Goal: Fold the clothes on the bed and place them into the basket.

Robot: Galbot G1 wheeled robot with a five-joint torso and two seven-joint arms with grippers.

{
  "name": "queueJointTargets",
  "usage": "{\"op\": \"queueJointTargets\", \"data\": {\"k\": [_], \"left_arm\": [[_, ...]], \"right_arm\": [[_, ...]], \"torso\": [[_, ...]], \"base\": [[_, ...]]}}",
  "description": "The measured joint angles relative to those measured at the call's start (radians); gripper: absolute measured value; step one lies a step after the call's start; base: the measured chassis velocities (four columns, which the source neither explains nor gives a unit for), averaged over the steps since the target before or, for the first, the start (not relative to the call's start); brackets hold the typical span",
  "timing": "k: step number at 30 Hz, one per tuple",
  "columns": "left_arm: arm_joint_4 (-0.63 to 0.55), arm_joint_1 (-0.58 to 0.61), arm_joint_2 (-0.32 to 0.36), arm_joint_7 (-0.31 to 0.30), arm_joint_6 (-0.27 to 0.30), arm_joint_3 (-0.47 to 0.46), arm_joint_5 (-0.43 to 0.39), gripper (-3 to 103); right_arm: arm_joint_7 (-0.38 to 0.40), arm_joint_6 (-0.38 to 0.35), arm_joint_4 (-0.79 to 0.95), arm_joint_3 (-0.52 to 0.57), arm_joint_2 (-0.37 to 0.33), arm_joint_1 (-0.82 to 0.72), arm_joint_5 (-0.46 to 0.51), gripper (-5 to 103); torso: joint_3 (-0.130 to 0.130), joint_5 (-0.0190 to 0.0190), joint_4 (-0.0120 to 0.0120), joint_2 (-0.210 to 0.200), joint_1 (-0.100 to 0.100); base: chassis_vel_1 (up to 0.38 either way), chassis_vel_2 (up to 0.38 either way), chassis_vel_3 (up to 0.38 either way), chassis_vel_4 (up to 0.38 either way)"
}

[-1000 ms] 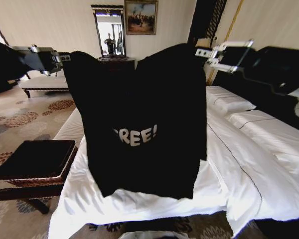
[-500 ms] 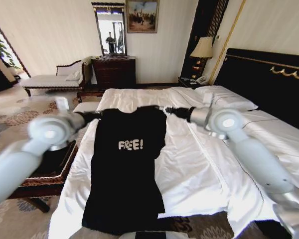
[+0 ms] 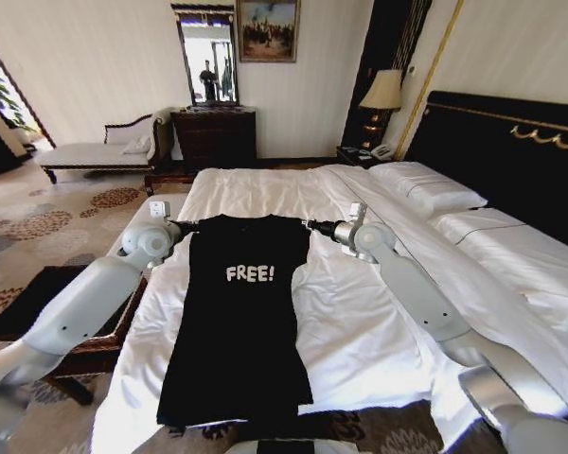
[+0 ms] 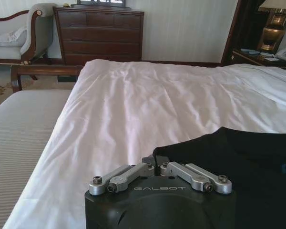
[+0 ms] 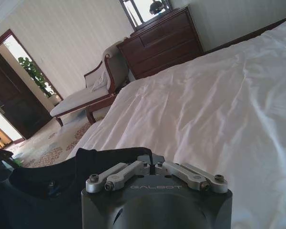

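The shirt's (image 3: 241, 322) hem runs off the foot of the bed (image 3: 379, 322) and its sleeves are hidden, while the left gripper (image 4: 156, 165) and right gripper (image 5: 153, 165), jaws pinched closed, each grip a shoulder

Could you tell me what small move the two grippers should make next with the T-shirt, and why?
Probably open both and release: the black T-shirt lies spread flat on the bed, while the left gripper and right gripper are shut on its shoulders.
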Motion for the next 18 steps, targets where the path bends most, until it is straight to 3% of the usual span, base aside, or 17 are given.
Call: {"op": "queueJointTargets", "data": {"k": [3,4,5,6,7,12,18], "left_arm": [[0.08,-0.062,-0.089,0.0,-0.008,0.055,0.022,0],[0.08,-0.062,-0.089,0.0,-0.008,0.055,0.022,0],[0.135,-0.088,-0.124,0.007,-0.013,0.083,0.045,0],[0.255,-0.127,-0.182,0.025,-0.022,0.115,0.087,0],[0.299,-0.137,-0.199,0.029,-0.025,0.117,0.1,0],[0.379,-0.152,-0.227,0.044,-0.04,0.12,0.137,0],[0.492,-0.169,-0.28,0.06,-0.081,0.112,0.193,0]], "right_arm": [[-0.024,0.028,-0.079,-0.038,0.048,0.043,-0.038,0],[-0.024,0.028,-0.079,-0.038,0.048,0.043,-0.038,0],[-0.036,0.045,-0.128,-0.057,0.087,0.065,-0.067,0],[-0.059,0.078,-0.271,-0.086,0.182,0.119,-0.117,0],[-0.07,0.089,-0.328,-0.097,0.211,0.138,-0.141,0],[-0.1,0.124,-0.456,-0.12,0.272,0.17,-0.215,0],[-0.12,0.153,-0.587,-0.119,0.326,0.186,-0.279,0]], "torso": [[0.0,0.0001,-0.0011,0.0,0.0],[0.0,0.0001,-0.0011,0.0,0.0],[0.0,0.0002,-0.0013,0.0,0.0],[0.0,0.0001,-0.0001,0.0,0.0],[0.0,-0.0003,0.0003,0.0,0.0],[0.0,-0.0003,0.0009,0.0,0.0],[0.0,-0.0001,-0.0004,0.0,0.0]], "base": [[0.0,0.0,0.0,0.0],[0.0,0.0,0.0,0.0],[0.0,0.0,0.0,0.0],[0.0,0.0,0.0,0.0],[0.0,0.0,0.0,0.0],[0.0,0.0,0.0,0.0],[0.0,0.0,0.0,0.0]]}}
